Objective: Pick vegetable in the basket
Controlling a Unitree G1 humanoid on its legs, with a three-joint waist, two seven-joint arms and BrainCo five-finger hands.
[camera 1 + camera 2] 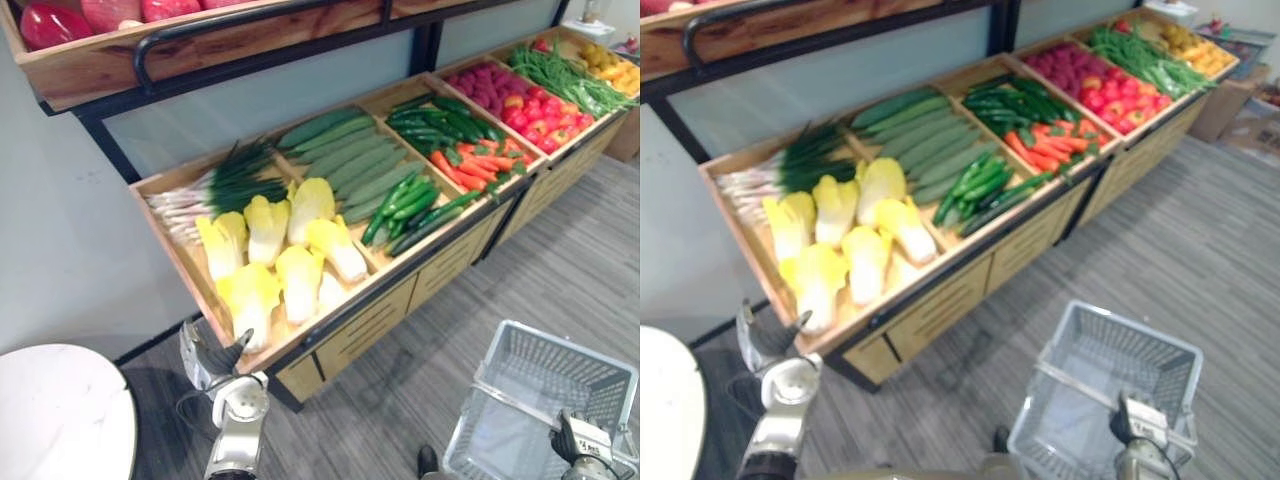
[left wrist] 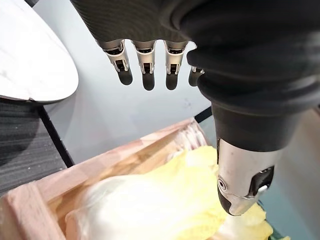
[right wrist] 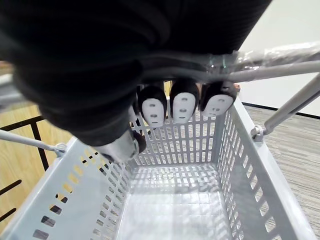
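Note:
Pale yellow napa cabbages point(image 1: 280, 250) lie in the wooden crate point(image 1: 170, 178) at the stand's left end. My left hand point(image 1: 203, 358) hovers open at that crate's front corner, just below the nearest cabbage point(image 2: 165, 200); its fingers point(image 2: 145, 60) are straight and hold nothing. The grey plastic basket point(image 1: 560, 340) hangs empty at the lower right. My right hand point(image 1: 585, 445) is shut on its metal handle point(image 3: 280, 67), with the fingers point(image 3: 182, 102) curled over the bar above the basket's slotted wall point(image 3: 250, 165).
Along the sloping stand lie green onions point(image 1: 220, 185), long pale cucumbers point(image 1: 350, 155), small dark cucumbers point(image 1: 410, 205), carrots point(image 1: 480, 165) and red peppers point(image 1: 540, 115). A white round table point(image 1: 60, 415) stands at the lower left. Grey floor runs in front of the stand.

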